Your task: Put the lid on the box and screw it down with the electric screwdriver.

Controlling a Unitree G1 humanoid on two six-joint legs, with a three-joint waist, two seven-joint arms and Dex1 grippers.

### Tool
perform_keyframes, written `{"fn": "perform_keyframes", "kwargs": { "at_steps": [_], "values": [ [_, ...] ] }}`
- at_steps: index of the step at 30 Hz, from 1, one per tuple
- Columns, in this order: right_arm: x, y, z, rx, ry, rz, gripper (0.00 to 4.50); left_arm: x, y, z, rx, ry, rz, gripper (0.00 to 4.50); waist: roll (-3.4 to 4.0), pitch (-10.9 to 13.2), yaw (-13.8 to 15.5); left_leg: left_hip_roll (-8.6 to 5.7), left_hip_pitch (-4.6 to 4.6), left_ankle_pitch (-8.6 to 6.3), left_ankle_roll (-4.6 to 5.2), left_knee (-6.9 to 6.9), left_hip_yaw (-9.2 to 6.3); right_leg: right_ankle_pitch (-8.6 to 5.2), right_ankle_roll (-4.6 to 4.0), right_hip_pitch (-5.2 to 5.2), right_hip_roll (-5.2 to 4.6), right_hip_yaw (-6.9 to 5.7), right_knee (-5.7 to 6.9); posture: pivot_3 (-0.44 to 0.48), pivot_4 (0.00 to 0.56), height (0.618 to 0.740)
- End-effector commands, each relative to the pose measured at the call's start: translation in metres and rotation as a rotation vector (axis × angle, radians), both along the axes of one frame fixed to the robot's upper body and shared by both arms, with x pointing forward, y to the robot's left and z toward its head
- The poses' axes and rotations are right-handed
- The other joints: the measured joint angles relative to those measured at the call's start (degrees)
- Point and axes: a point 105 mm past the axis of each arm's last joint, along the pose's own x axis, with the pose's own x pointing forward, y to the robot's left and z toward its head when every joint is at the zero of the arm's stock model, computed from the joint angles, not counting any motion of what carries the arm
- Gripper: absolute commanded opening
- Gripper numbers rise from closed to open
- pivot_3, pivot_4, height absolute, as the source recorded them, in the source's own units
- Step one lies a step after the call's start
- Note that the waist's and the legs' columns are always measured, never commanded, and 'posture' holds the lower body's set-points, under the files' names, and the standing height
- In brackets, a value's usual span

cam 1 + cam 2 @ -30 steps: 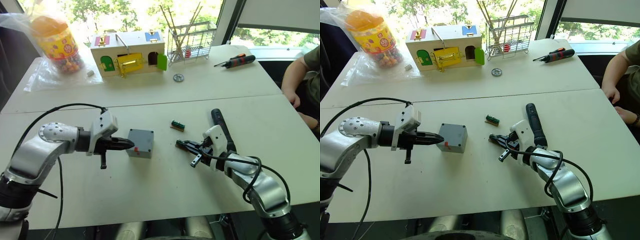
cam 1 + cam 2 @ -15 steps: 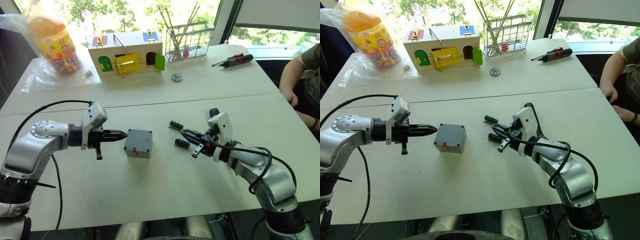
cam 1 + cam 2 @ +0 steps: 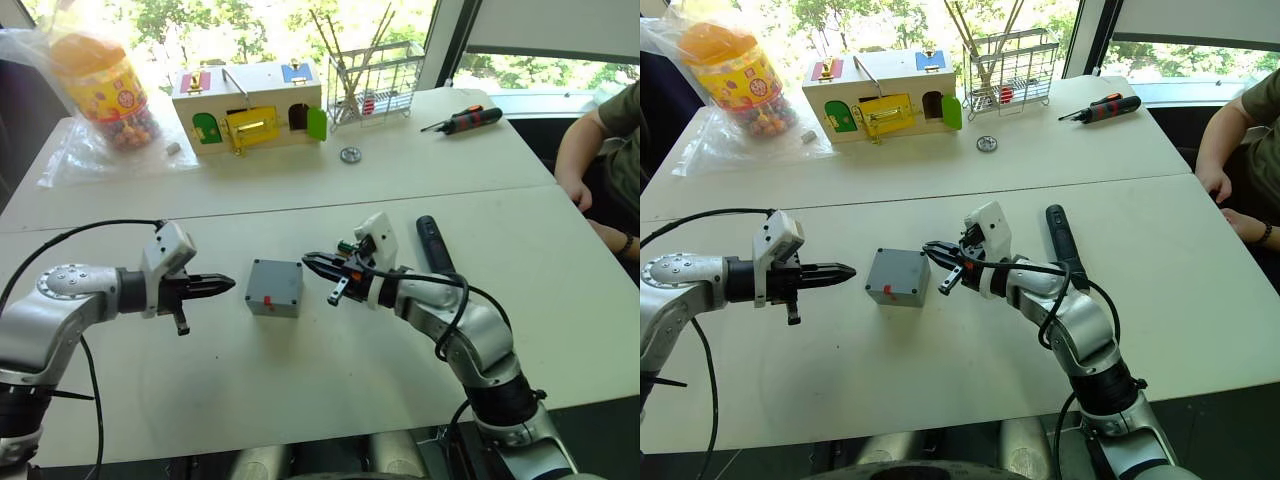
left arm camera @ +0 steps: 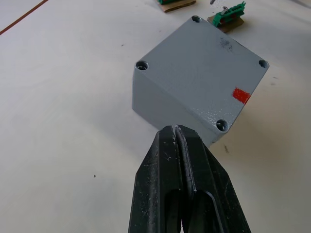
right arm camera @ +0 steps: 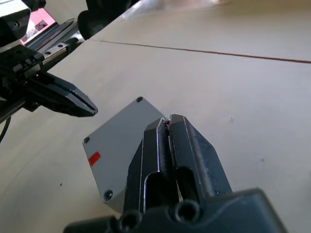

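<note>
The grey box (image 3: 275, 288) stands mid-table with the lid (image 4: 201, 73) lying flat on top; four corner screw holes and a red mark show on it. My left gripper (image 3: 222, 284) is shut and empty, pointing at the box's left side from a short gap away. From the right, my right gripper (image 3: 310, 264) is also shut, its tip just off the box's upper right corner, as the right wrist view (image 5: 167, 120) shows. The electric screwdriver (image 3: 433, 243) lies on the table beyond my right forearm, untouched.
Two small green parts (image 4: 228, 14) lie to the right of the box. At the back stand a white toy house (image 3: 250, 105), a candy jar (image 3: 105, 90) and a wire rack (image 3: 375, 75). An orange-and-black screwdriver (image 3: 468, 120) lies far right. A person's arm (image 3: 600, 150) rests at the right edge.
My right gripper has swung left, from beside the green parts to the box's right corner. My left gripper has drawn back to the left, off the box.
</note>
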Motion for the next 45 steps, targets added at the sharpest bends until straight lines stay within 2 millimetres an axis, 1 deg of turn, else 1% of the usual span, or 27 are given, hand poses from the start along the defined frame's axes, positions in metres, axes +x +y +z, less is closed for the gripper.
{"fn": "perform_keyframes", "kwargs": {
  "at_steps": [1,4,20,29,31,33,37,38,41,45],
  "values": [
    [0.001,0.007,0.011,0.020,-0.051,0.028,0.09,-0.002,-0.001,0.009,-0.004,-0.042,0.003,0.00,0.00,0.00,-0.07,0.00,0.00,0.00,0.00,0.00,0.00,0.00,0.00,0.00,0.00,0.00,0.00,0.000,0.150,0.740],
    [0.002,0.009,0.011,0.017,-0.054,0.038,0.09,-0.002,-0.002,0.008,0.000,-0.043,0.003,0.00,0.00,0.00,-0.12,0.00,0.00,0.00,0.00,-0.03,0.00,0.00,0.00,0.00,0.01,0.00,0.01,0.000,0.150,0.740],
    [0.004,0.011,-0.003,-0.014,-0.032,0.042,0.09,0.001,-0.005,0.007,0.016,-0.048,-0.007,0.00,0.00,0.00,-0.08,0.01,0.00,0.00,0.00,-0.02,0.00,0.00,0.00,-0.02,0.01,0.00,0.01,0.000,0.150,0.740],
    [0.008,0.016,-0.008,-0.026,-0.018,0.044,0.09,0.003,-0.007,0.005,0.026,-0.050,-0.014,0.00,0.00,0.00,-0.15,0.01,0.00,0.00,-0.01,-0.02,0.00,0.00,0.00,-0.01,0.02,0.00,0.02,0.000,0.150,0.740],
    [0.009,0.016,-0.008,-0.027,-0.022,0.042,0.62,0.003,-0.008,0.005,0.022,-0.050,-0.011,0.00,0.00,0.00,-0.13,0.00,0.00,0.00,-0.01,-0.02,0.00,0.00,0.00,-0.02,0.02,0.00,0.02,0.000,0.150,0.740],
    [0.009,0.017,-0.007,-0.028,-0.026,0.046,1.33,0.004,-0.007,0.005,0.019,-0.050,-0.008,0.00,0.00,0.00,-0.11,0.00,0.00,0.00,-0.01,-0.02,0.00,0.00,0.00,-0.02,0.02,0.00,0.02,0.000,0.150,0.740],
    [0.010,0.015,0.000,-0.021,-0.037,0.037,3.42,0.005,-0.004,0.003,0.014,-0.043,0.008,0.00,0.00,0.00,-0.15,0.00,0.00,0.00,-0.01,-0.02,0.00,0.00,0.00,-0.03,0.02,0.00,0.02,0.000,0.150,0.740],
    [0.008,0.013,0.004,-0.015,-0.038,0.038,3.77,0.005,-0.002,0.001,0.013,-0.038,0.018,0.00,0.00,0.00,-0.15,0.01,0.00,0.00,-0.01,-0.02,0.00,0.00,0.00,-0.03,0.02,0.00,0.02,0.000,0.150,0.740],
    [-0.002,0.006,0.013,0.026,-0.009,0.048,3.77,0.005,0.002,-0.003,0.015,-0.025,0.037,0.00,0.00,0.00,-0.09,0.01,0.00,0.00,-0.01,-0.02,0.00,0.00,0.00,-0.04,0.02,0.00,0.02,0.000,0.150,0.740],
    [-0.037,0.000,0.009,0.107,0.158,0.138,3.77,-0.001,0.009,-0.021,0.071,0.017,0.035,0.00,0.00,0.00,-0.03,0.01,-0.01,0.00,0.00,-0.05,0.00,0.00,0.00,0.02,0.00,0.01,-0.01,0.000,0.150,0.740]
  ]
}}
